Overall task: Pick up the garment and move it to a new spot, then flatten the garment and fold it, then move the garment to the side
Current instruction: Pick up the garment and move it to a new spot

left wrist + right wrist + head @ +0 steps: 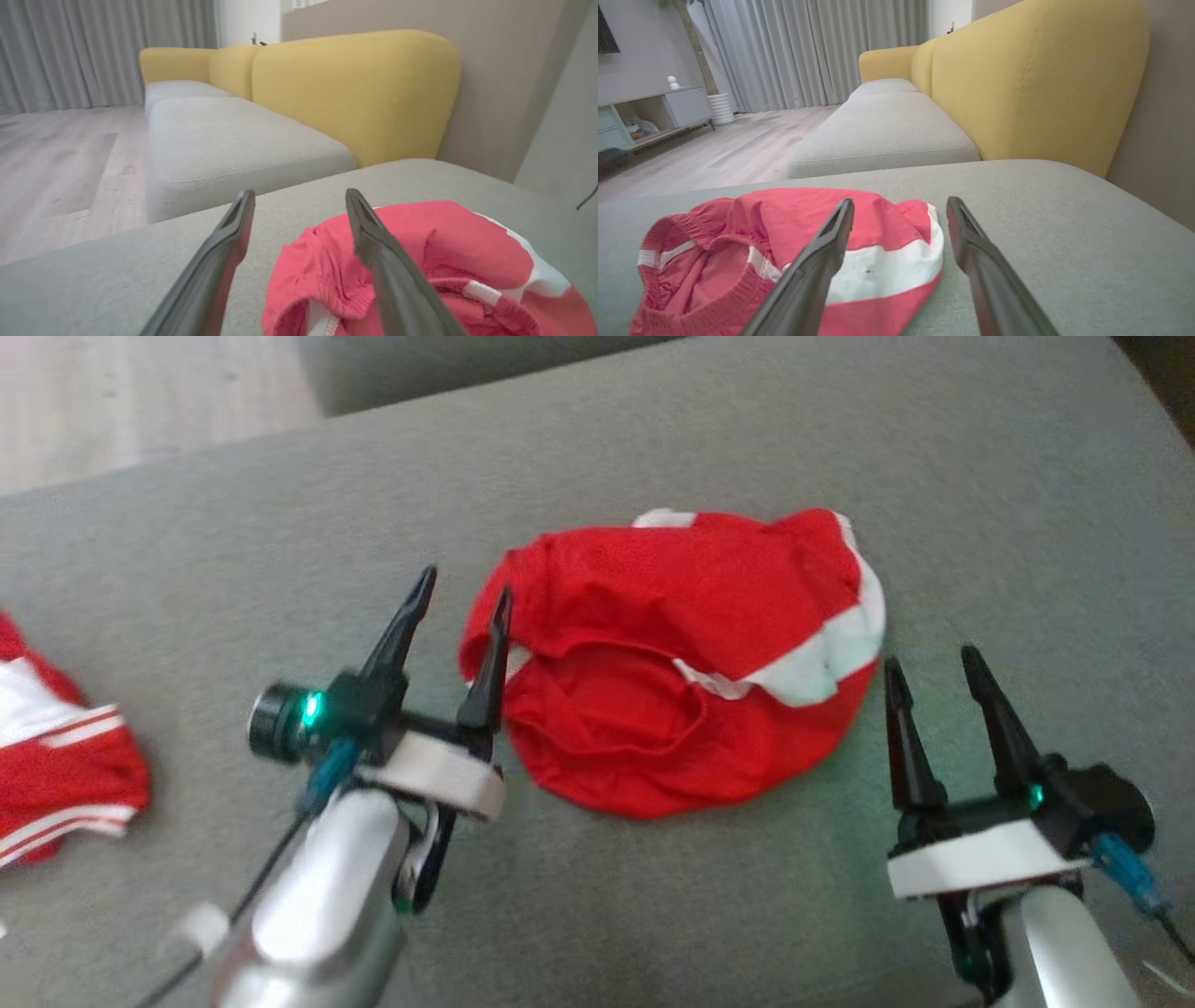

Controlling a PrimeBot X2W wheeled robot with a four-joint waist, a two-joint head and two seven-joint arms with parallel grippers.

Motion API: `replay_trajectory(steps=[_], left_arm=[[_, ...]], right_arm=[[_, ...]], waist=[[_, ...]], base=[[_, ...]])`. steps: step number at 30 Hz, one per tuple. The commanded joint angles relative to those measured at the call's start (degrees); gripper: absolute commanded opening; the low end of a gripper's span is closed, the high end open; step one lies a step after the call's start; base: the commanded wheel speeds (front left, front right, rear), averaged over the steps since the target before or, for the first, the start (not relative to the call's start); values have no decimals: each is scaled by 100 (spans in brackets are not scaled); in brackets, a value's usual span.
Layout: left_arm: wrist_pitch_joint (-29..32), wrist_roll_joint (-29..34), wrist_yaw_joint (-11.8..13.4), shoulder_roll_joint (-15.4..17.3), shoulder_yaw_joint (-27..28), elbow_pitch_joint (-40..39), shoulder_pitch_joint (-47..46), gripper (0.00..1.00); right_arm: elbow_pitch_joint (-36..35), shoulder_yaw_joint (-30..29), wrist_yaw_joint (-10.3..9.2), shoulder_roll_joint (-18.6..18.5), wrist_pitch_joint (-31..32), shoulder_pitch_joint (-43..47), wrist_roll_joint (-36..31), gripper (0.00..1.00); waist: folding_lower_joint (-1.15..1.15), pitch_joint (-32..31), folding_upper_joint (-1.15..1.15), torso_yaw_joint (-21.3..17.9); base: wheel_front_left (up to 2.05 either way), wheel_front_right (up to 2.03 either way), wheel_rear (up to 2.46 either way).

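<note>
Head view: red garment [672, 653] crumpled mid-cushion [653, 429]; left gripper [464, 602] at its left edge, right gripper [932, 663] just right, both spread wide, empty. Probable step: flattening — next, pinching opposite hems, drawing outward.

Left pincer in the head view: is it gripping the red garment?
No, the left pincer stands open at the left edge of the crumpled red garment, with no cloth between its fingers.
</note>
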Motion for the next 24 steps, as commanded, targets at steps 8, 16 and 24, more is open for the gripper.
replay_trajectory(steps=[8, 16, 24], left_arm=[[-58, 633, 242, -322, 1423, -1641, 1902, 100], [-58, 1104, 140, -527, 1837, -2308, 3073, 100], [-59, 1151, 98, -550, 1905, -2408, 3233, 100]], right_arm=[[29, 85, -4, -13, 2, 393, 23, 100], [9, 19, -4, -13, 2, 704, -57, 100], [18, 22, -4, -13, 2, 771, -118, 100]], waist=[[0, -802, 0, 754], [0, -1175, 0, 1125], [0, -1186, 0, 1327]], base=[[0, 0, 0], [0, 0, 0], [0, 0, 0]])
